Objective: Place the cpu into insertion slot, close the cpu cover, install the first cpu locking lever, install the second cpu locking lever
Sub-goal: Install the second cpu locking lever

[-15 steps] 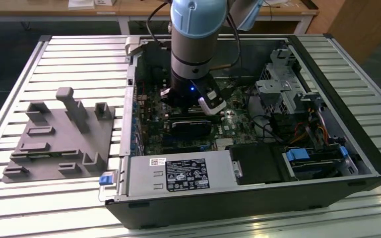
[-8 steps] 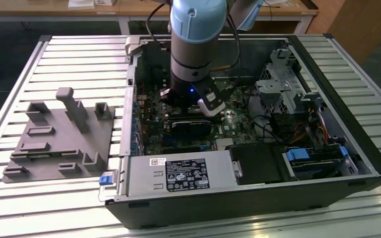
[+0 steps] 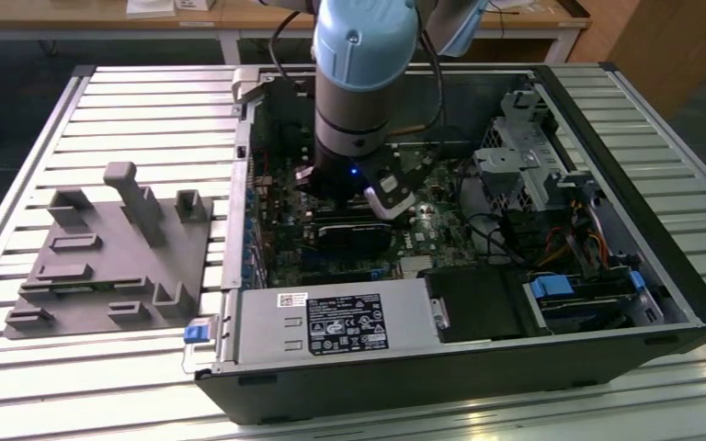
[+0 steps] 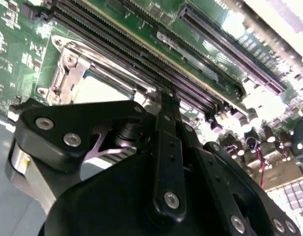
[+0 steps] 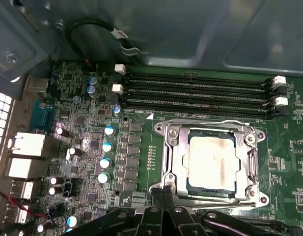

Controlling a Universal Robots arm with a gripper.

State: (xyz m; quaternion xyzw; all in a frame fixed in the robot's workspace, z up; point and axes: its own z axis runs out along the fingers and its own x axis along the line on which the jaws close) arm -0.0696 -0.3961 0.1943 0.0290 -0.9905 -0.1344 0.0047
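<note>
In the first wrist view the silvery cpu [image 5: 211, 162] lies flat in the insertion slot [image 5: 160, 129]. The metal cpu cover [image 5: 177, 162] is down around it as a frame. A thin wire locking lever [image 5: 225, 122] runs along the socket edge nearest the memory slots. My gripper [image 5: 163, 194] is shut, its two black fingertips together at the opposite edge of the socket, by one corner. I cannot tell whether they pinch a lever there. In the second wrist view the gripper [image 4: 163, 101] hides most of the cpu [image 4: 99, 91] and part of the cover [image 4: 68, 73].
The arm [image 3: 356, 83] reaches down into an open computer case [image 3: 623, 276] on a slatted table. Long memory slots [image 5: 195, 91] run beside the socket. A black fan card [image 3: 353, 237] and a power supply [image 3: 328, 322] lie close by. A grey fixture [image 3: 108, 248] stands at the exterior view's left.
</note>
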